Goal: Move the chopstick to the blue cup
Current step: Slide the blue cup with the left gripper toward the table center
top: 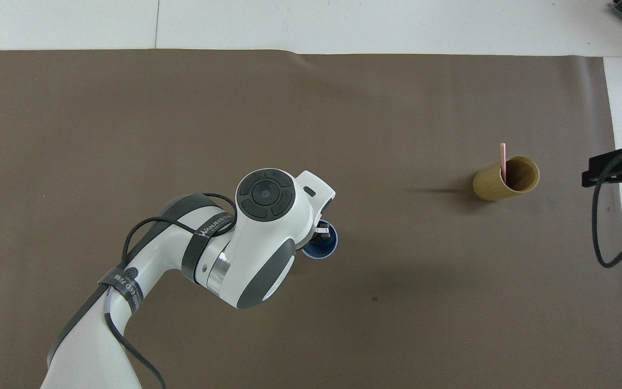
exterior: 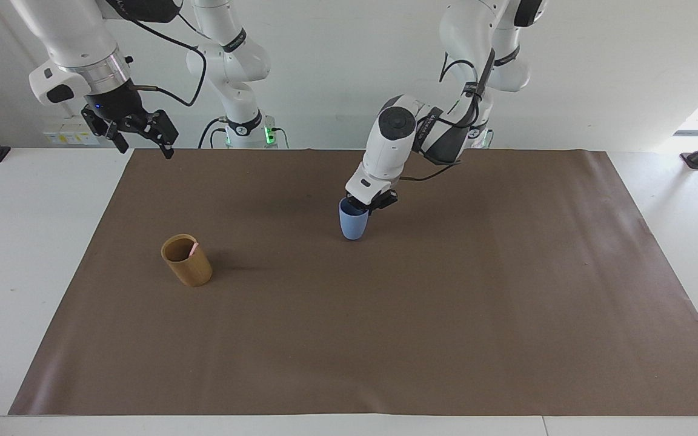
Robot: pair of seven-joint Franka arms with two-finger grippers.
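The blue cup (exterior: pixel 353 225) stands upright near the middle of the brown mat; its dark inside shows in the overhead view (top: pixel 326 247). My left gripper (exterior: pixel 366 207) is shut on the cup's rim, one finger inside and one outside, and also shows in the overhead view (top: pixel 320 232). I cannot tell whether the cup's base touches the mat. One pale-pink chopstick (exterior: pixel 194 247) leans inside the tan bamboo cup (exterior: pixel 188 264), away from the right arm; both also show in the overhead view, chopstick (top: pixel 502 156) and tan cup (top: pixel 497 186). My right gripper (exterior: pixel 143 138) waits open, raised over the mat's edge.
The brown mat (exterior: pixel 446 315) covers most of the white table (exterior: pixel 34 254). My left arm's white forearm (top: pixel 246 243) hides part of the mat in the overhead view. A black cable (top: pixel 608 227) hangs by the right gripper.
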